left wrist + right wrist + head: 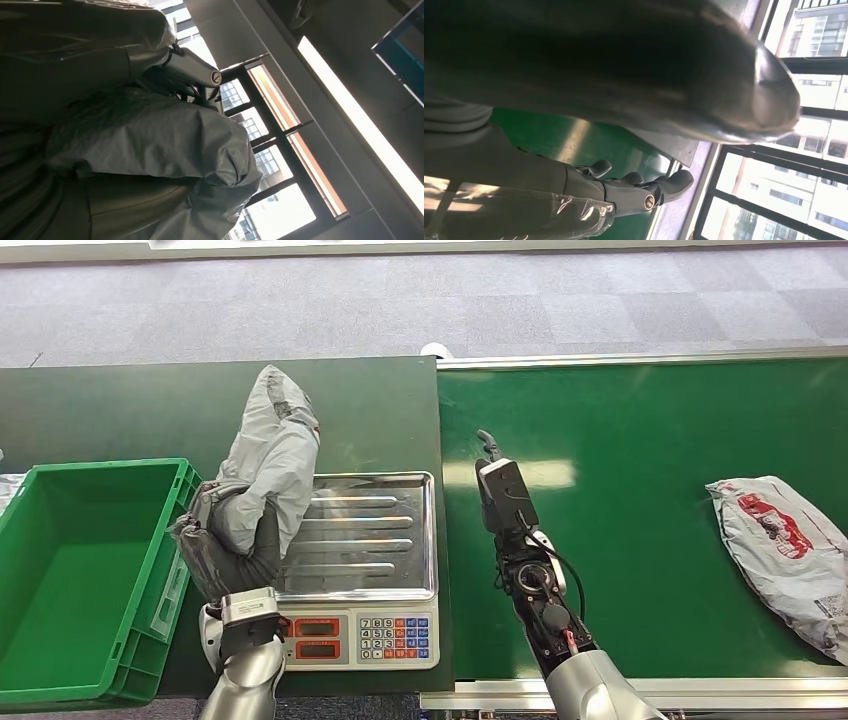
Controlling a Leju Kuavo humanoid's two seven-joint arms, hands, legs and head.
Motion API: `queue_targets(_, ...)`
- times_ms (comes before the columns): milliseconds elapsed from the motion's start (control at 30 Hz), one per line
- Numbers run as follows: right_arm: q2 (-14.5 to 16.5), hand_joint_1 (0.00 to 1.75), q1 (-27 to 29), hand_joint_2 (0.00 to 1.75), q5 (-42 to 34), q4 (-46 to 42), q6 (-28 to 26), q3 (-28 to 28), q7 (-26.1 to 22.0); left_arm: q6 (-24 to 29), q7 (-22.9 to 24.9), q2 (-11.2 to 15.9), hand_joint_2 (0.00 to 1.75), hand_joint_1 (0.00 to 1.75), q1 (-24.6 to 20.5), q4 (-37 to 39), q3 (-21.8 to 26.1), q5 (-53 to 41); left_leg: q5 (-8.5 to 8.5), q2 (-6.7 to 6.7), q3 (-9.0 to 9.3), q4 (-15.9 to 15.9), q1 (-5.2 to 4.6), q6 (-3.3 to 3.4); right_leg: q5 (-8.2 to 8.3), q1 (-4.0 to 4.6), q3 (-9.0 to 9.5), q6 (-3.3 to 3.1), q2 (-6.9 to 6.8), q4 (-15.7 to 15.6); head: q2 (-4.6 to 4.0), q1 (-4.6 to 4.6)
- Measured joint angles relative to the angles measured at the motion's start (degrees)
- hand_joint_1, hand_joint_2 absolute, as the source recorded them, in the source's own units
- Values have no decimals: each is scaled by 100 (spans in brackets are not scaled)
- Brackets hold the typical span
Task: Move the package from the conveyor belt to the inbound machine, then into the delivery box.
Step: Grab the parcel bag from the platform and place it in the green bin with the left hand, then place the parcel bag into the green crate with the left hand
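Note:
My left hand [228,540] grips a grey plastic package [272,455] at its lower end and holds it up over the left edge of the scale's steel tray [375,540]. The left wrist view shows the crumpled grey package [150,145] wrapped around the fingers [197,70]. A second grey package with red print [785,550] lies on the green conveyor belt [640,450] at the far right. My right hand [500,485] hovers over the belt's left part, just right of the scale, holding nothing; its fingers [644,185] are stretched out and apart.
A green delivery box [80,575] stands at the left, right beside the scale. The scale's keypad and red displays [355,637] face me. A dark green tabletop [150,410] lies behind the scale, grey carpet beyond.

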Motion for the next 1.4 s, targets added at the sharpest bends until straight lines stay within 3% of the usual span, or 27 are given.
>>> queue_targets(567, -35, 0, 92, 0, -25, 95, -119, 120, -40, -2, 1, -53, 175, 175, 1, -1059, 707, -306, 0, 1, -3, 0, 0, 0, 0, 0, -2, 0, 0, 0, 0, 1)
queue_targets(1100, -35, 0, 317, 0, 124, -78, -213, 144, 139, -2, 1, -105, 175, 175, -40, -1162, 1949, 1878, 0, 2, -5, -1, 0, 0, 0, 1, -6, 0, 1, 0, 0, 1)
queue_targets(1400, 0, 0, 320, 0, 158, -152, -213, 143, 184, -3, 1, -136, 175, 175, -64, -867, 2534, 2446, 0, 2, -6, 0, 0, 0, 0, 1, -7, 0, 1, 0, 0, 1)
